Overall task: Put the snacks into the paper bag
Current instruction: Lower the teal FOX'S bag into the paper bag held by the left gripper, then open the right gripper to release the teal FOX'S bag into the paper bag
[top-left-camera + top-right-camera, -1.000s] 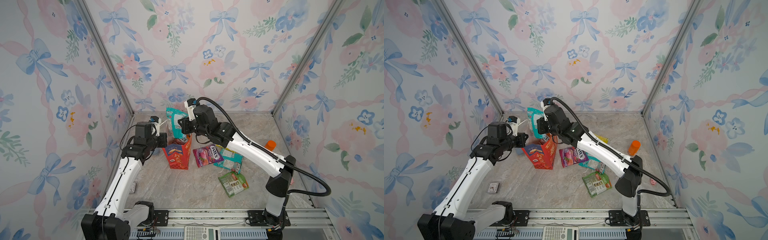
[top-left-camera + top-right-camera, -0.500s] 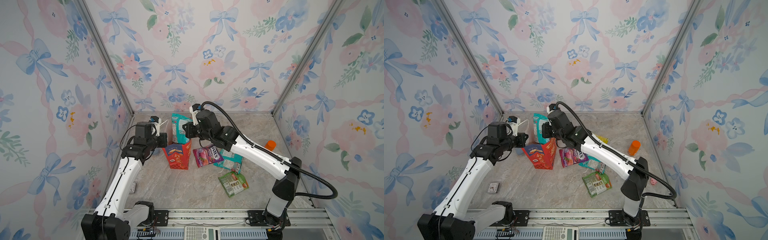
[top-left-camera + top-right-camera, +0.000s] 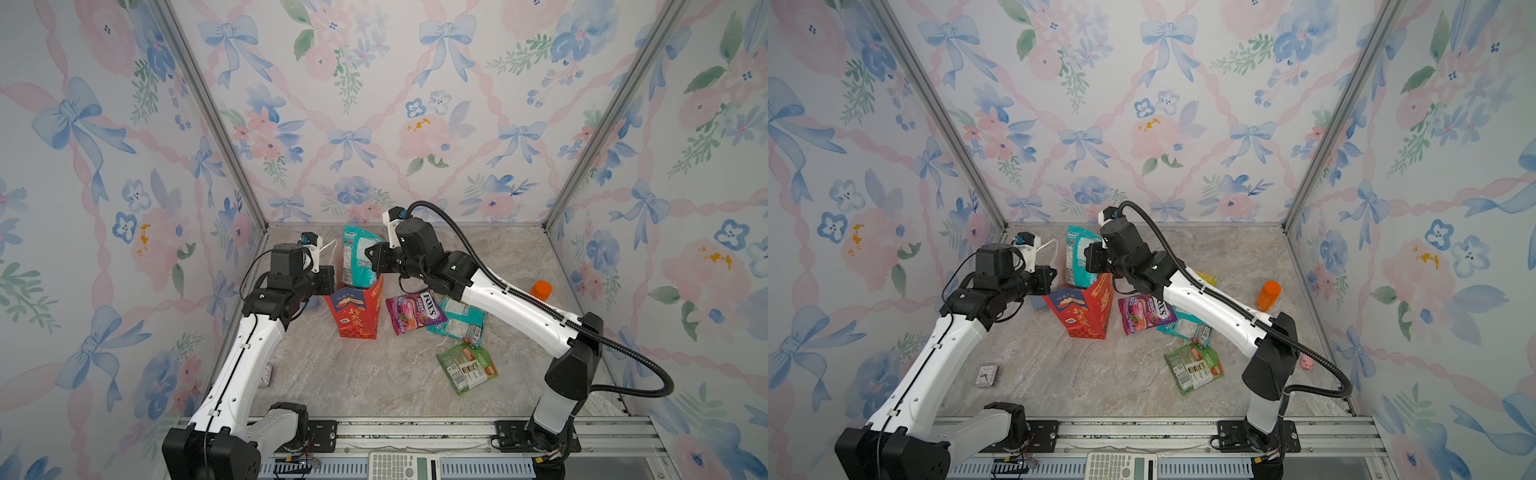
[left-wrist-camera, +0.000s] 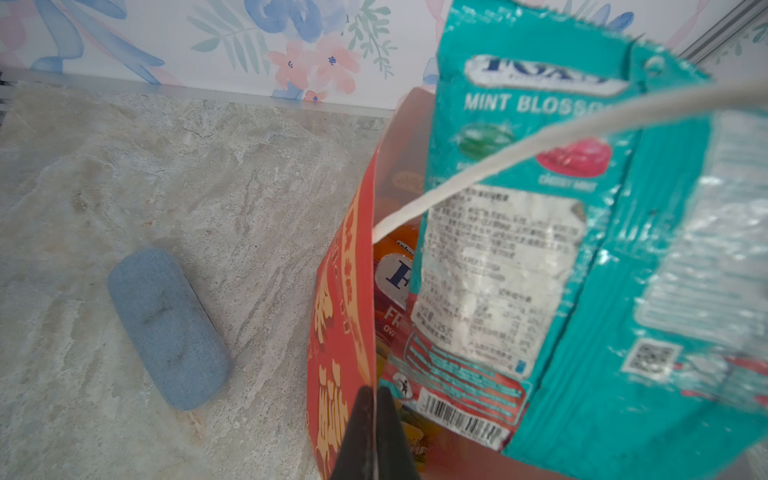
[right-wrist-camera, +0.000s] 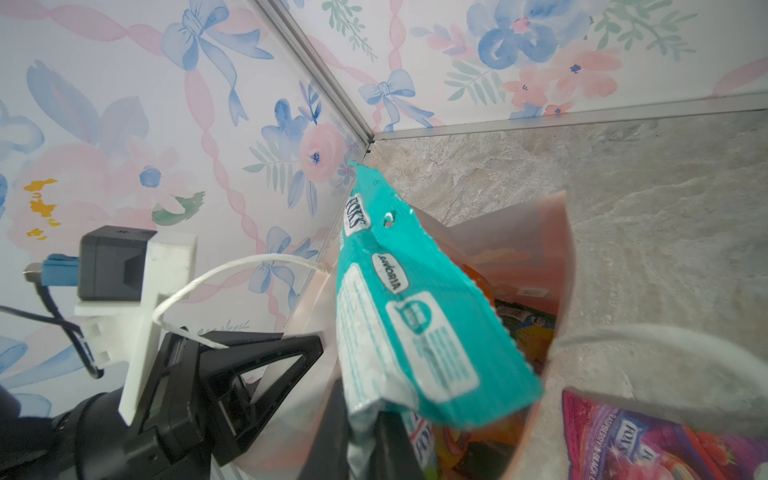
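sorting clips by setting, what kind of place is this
Probably a robot test booth, not a home: wallpapered panels in metal framing, two robot arms bolted to a rail.

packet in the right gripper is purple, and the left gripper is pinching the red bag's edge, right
Not quite. The packet in the right gripper is teal, not purple; the right wrist view shows it. The purple packet lies on the table. The left gripper is indeed pinching the edge of the red bag.
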`<state>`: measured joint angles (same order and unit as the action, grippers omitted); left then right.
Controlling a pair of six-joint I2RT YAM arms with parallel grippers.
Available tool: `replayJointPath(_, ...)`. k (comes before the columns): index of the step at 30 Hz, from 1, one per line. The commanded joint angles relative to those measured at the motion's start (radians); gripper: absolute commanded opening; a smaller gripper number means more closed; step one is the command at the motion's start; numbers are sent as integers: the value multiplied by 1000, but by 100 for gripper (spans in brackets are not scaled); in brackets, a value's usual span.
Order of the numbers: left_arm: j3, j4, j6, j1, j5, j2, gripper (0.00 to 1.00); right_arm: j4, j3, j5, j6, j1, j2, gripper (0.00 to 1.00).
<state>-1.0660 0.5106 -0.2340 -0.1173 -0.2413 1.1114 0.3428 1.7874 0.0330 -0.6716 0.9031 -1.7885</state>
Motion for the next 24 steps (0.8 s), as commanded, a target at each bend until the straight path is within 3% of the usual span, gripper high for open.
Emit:
replayJointPath(1, -7, -7, 28, 2, -4, -16, 0, -51, -29, -21, -20, -6, 53, 0)
replayJointPath(24, -5, -7, 28, 2, -2, -22, 0, -57, -79, -70, -50, 0, 37, 0)
